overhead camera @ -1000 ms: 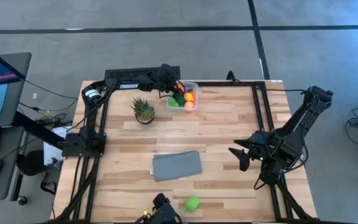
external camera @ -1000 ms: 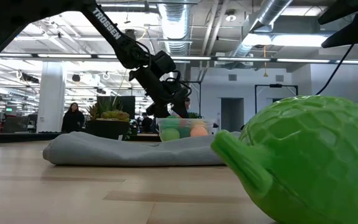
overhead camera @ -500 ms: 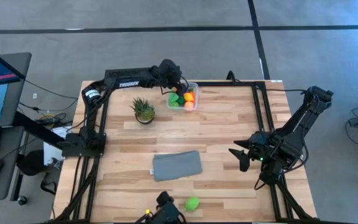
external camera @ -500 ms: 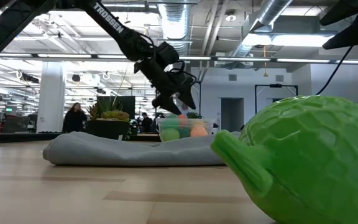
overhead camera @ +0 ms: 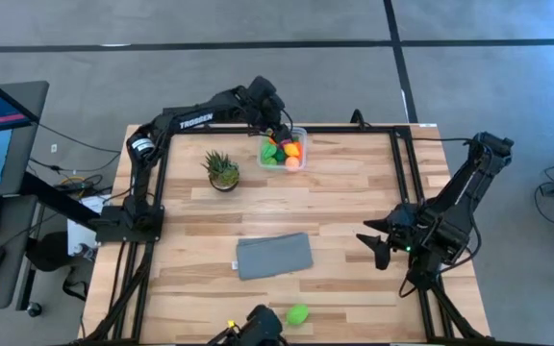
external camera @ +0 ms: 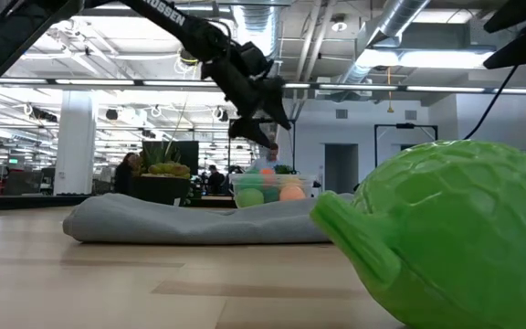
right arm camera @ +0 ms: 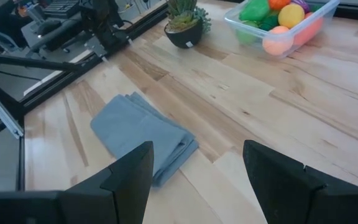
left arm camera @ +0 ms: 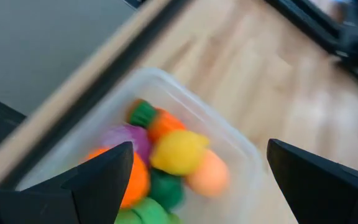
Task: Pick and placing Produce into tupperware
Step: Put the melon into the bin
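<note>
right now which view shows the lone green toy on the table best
The low view: the green toy fills its near right side, bumpy skin clear. The high view shows it small at the near table edge. Neither wrist view shows it.

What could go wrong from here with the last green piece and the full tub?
The tub sits right at the table's far edge, so a nudge from the left gripper above it might push it off. It is heaped with produce, so another piece may roll out. The green piece lies near the front edge, far from the tub, and could roll when grabbed.
</note>
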Action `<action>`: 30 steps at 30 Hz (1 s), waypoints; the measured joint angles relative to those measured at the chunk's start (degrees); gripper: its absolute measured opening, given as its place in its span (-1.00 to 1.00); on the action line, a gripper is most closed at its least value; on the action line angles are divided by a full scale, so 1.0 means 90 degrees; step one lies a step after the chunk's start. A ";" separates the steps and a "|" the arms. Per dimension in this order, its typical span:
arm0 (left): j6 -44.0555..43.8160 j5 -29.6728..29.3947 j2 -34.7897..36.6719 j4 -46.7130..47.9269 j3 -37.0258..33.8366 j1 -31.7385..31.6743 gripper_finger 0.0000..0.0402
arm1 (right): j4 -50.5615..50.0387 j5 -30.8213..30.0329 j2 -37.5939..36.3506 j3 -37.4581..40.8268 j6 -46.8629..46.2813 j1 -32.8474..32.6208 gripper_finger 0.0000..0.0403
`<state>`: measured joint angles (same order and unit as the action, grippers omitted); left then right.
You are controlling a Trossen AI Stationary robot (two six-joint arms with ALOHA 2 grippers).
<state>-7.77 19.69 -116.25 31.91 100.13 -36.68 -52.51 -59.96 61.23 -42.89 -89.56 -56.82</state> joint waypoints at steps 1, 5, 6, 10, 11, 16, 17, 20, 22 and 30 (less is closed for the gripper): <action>-0.0003 0.0192 0.0000 0.0222 0.0126 0.0007 0.79 | -0.0035 -0.0004 0.0000 0.0000 -0.0002 -0.0019 0.35; -0.0011 0.0791 0.0001 0.1145 0.0521 0.0133 0.79 | -0.0075 -0.0009 0.0000 0.0001 0.0002 -0.0080 0.35; 0.0019 0.0859 0.0002 0.1368 0.0595 0.0202 0.79 | -0.0075 -0.0010 0.0000 0.0000 0.0002 -0.0104 0.35; 0.0351 0.0879 0.0002 0.2214 0.0802 0.0644 0.79 | -0.0083 -0.0012 0.0000 0.0000 0.0002 -0.0226 0.35; 0.0435 0.0803 0.0007 0.2337 0.0816 0.0779 0.79 | -0.0087 -0.0015 0.0000 0.0002 0.0002 -0.0258 0.35; 0.0664 0.0190 0.0010 0.2676 0.0824 0.1515 0.79 | -0.0092 -0.0015 0.0000 0.0002 0.0002 -0.0403 0.35; 0.0670 0.0098 0.0010 0.2697 0.0824 0.1658 0.79 | -0.0093 -0.0015 0.0000 0.0002 0.0002 -0.0426 0.35; 0.0670 -0.0145 0.0010 0.2700 0.0824 0.2081 0.79 | -0.0092 -0.0015 0.0000 0.0002 0.0002 -0.0491 0.35; 0.0643 -0.0310 0.0042 0.2703 0.0824 0.2353 0.79 | -0.0092 -0.0016 0.0000 0.0002 0.0002 -0.0537 0.35; 0.0250 -0.1314 0.0381 0.2557 0.0824 0.3390 0.79 | -0.0092 -0.0055 0.0000 0.0005 0.0002 -0.0694 0.35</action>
<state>-5.52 7.87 -112.82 54.92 107.55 -6.17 -53.34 -60.46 61.23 -42.85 -89.54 -63.06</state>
